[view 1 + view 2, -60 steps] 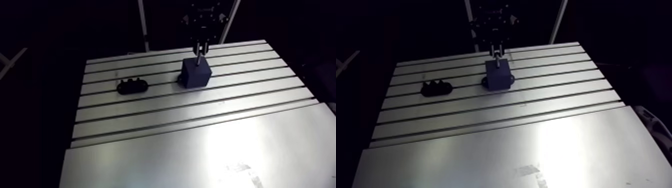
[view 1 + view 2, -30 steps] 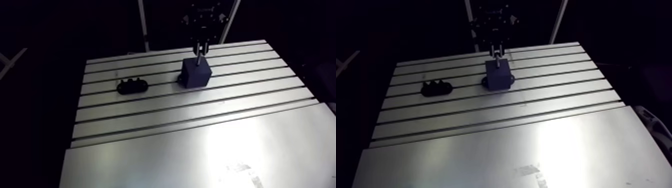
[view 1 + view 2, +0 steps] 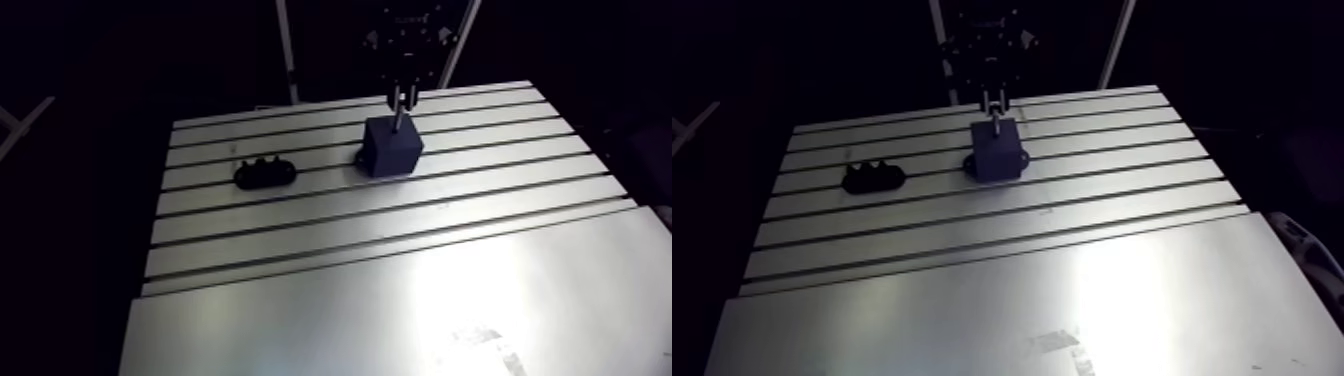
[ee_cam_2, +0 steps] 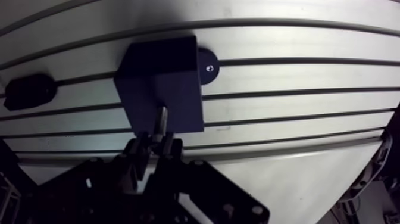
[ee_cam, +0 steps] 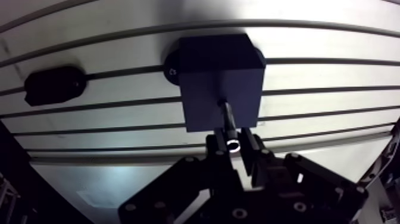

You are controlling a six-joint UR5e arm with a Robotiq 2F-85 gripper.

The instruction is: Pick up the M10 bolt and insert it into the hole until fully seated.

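A dark blue block [image 5: 205, 71] stands on the slotted table [image 3: 300, 225], bolted down at its feet. The M10 bolt [image 5: 228, 122] is upright over the block, its shank tip in the hole on the block's top face and its head up between my fingers. My gripper [image 5: 233, 144] is shut on the bolt just under the head. In the arm view the gripper [image 3: 400, 98] hangs directly above the block [image 3: 392, 150] near the table's far edge. How deep the shank sits cannot be seen.
A black oval holder [image 3: 265, 172] lies on the table to the left of the block, a short way off. A smooth metal plate [image 3: 420, 310] covers the near half of the table.
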